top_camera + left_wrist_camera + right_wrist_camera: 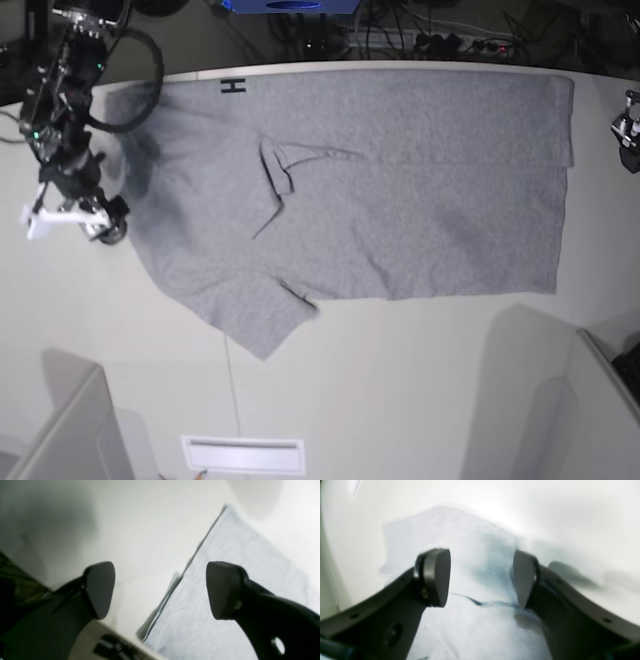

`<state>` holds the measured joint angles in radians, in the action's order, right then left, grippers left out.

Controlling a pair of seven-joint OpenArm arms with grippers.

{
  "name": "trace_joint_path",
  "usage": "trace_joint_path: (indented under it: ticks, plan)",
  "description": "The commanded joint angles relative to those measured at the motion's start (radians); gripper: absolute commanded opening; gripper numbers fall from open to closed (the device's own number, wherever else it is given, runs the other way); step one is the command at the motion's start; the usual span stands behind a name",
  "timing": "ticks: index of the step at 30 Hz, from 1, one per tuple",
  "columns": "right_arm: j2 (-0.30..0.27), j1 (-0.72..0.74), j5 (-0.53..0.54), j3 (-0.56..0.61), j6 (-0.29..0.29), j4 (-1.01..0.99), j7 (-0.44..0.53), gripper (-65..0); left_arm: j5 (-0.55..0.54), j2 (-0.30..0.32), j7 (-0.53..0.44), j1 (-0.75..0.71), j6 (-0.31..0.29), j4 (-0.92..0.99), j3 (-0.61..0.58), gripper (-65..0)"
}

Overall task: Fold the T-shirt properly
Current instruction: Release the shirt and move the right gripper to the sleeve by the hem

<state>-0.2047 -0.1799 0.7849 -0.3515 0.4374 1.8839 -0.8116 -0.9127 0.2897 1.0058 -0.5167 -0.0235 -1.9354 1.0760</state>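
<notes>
And here's the T-shirt (pixel 430 220), spread across the upper part of the tabletop (pixel 400 380), plain grey cloth up, with just 1 black letter peeking out by the far edge! 1 long strip runs folded over along that far edge, and it looks fairly straight towards the right corner in the base view. Over on the left of that view, though, it's untidy: 1 sleeve pokes out towards the near edge, and creases gather around the middle. The left pincer (pixel 160 591) stands wide, nothing between its tips, near the shirt's side. The right pincer (pixel 482 578) is spread too, over the cloth at the other side, pinching nothing. So where are we? Early going, I'd judge: 1 fold seems laid, perhaps only partly. Still to come: that sleeve tucked in, the wrinkles smoothed, the sides brought inward and the body doubled into a compact bundle.
</notes>
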Motion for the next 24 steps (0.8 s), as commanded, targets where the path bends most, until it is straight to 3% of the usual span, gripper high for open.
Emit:
trace_joint_path:
  ticks: [1,3,7,10,11,13,16,20,24]
  plan:
    - [-0.031,0.055,0.001,0.022,-0.002,-0.024,0.018,-27.5,-0.004,0.021,-0.020,0.005,0.000,-0.016,0.010,-10.5]
    - [-0.052,0.144,0.003,0.067,-0.035,-0.116,0.018,-27.5,-0.004,0.021,-0.020,0.025,0.000,-0.017,0.010,-15.1]
    - [-0.049,0.294,0.001,0.093,-0.246,-0.301,0.021,-27.5,-0.004,0.019,-0.020,0.049,0.000,-0.014,0.010,-40.3]
    - [-0.052,0.402,0.001,0.105,-0.277,-0.452,0.022,-27.5,-0.004,0.019,-0.020,0.054,0.000,-0.014,0.010,-62.4]
    - [-0.057,0.434,0.000,0.127,-0.279,-0.499,0.024,-27.5,-0.004,0.019,-0.020,0.054,0.000,-0.014,0.010,-65.0]
    - [-0.097,0.509,0.000,0.205,-0.291,-0.603,0.056,-27.5,-0.004,0.019,-0.020,0.054,0.000,-0.012,0.010,-65.0]
    - [-0.141,0.610,0.000,0.366,-0.384,-0.765,0.166,-27.5,-0.004,0.018,-0.020,0.054,0.000,-0.012,0.010,-65.0]
    - [-0.152,0.762,0.000,0.538,-0.463,-1.041,0.281,-27.5,-0.004,0.018,-0.020,0.053,0.000,-0.012,0.010,-65.0]
    - [-0.144,0.876,0.000,0.694,-0.607,-1.268,0.384,-27.5,-0.004,0.018,-0.020,0.053,0.001,-0.012,0.010,-65.0]
